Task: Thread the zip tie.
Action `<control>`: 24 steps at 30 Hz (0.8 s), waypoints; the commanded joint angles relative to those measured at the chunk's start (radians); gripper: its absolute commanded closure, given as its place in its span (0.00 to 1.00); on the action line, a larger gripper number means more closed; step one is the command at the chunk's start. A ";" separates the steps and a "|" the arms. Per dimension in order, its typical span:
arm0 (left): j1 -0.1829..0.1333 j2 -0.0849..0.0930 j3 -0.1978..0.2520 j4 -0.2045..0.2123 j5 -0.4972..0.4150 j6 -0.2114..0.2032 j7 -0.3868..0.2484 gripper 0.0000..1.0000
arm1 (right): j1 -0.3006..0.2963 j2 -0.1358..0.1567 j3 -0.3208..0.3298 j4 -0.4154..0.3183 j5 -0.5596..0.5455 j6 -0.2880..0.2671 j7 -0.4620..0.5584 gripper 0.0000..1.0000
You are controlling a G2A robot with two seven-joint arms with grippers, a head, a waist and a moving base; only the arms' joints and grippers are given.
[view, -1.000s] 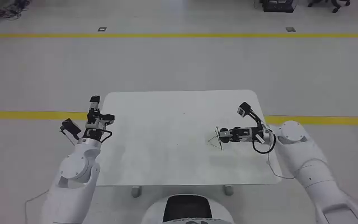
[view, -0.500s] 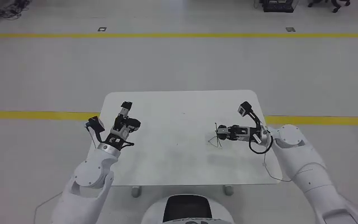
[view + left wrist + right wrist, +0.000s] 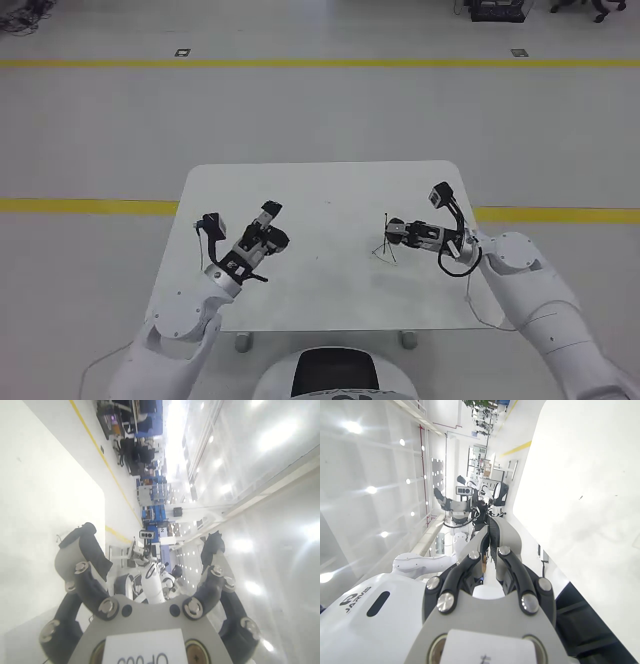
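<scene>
I see my left end effector [image 3: 272,224] over the left half of the bench [image 3: 330,185], its fingers [image 3: 83,540] spread wide apart. Well apart from it, right of the bench's middle, my right end effector [image 3: 391,232] is closed tight on the zip tie [image 3: 384,248]. The thin black strip sticks out from the tips and hangs down toward the bench top.
</scene>
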 commanded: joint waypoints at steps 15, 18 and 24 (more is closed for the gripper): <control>-0.044 -0.007 0.135 0.016 0.113 0.032 -0.003 0.00 | -0.044 -0.013 0.009 -0.015 0.022 0.007 -0.059 1.00; -0.073 -0.011 0.186 0.041 0.105 0.018 -0.048 0.00 | -0.041 -0.021 -0.013 -0.014 0.020 0.005 -0.095 1.00; -0.169 -0.033 0.313 0.121 0.127 0.043 -0.015 0.00 | -0.017 -0.044 -0.057 0.019 0.067 0.000 -0.142 1.00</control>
